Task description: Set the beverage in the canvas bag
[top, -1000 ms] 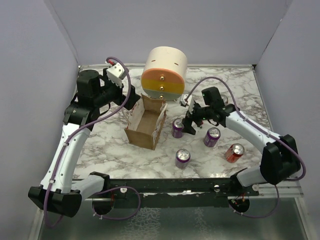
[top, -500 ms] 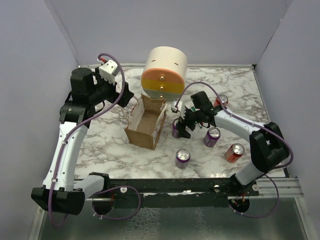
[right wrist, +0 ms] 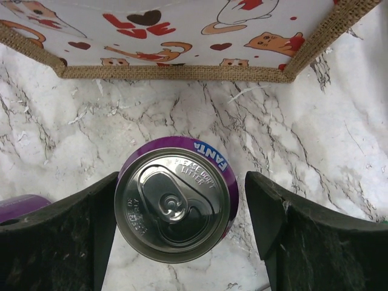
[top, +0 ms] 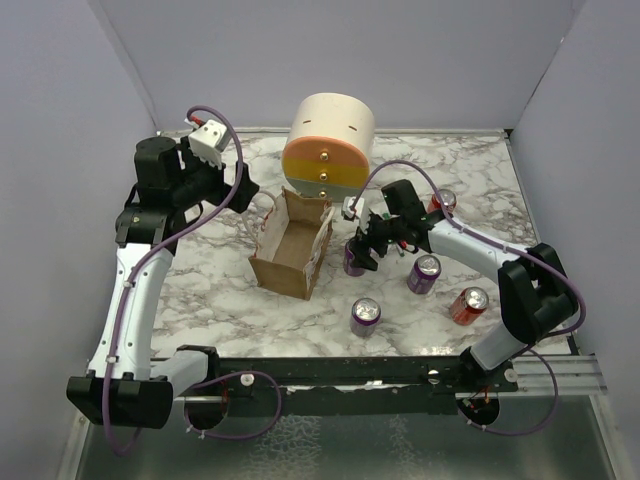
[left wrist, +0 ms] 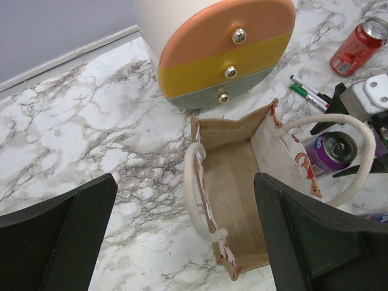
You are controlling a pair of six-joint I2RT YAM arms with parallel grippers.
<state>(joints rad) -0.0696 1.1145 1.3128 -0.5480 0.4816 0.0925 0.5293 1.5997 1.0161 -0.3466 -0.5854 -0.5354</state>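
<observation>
Right wrist | purple can (right wrist: 174,209) upright within spread right pincer (right wrist: 182,188) (canvas bag (right wrist: 163,33) just beyond)

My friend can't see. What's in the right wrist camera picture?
A purple Fanta can stands upright on the marble table, seen from above, between the black fingers of the open right gripper. Just past it is the side of the canvas bag, printed with cartoon cats and red hearts.

Top cam high at near edge, looking down on whole table (top: 200,290). L wrist cam above bag (left wrist: 233,182); R wrist cam close over can (right wrist: 174,206); all share both.
</observation>
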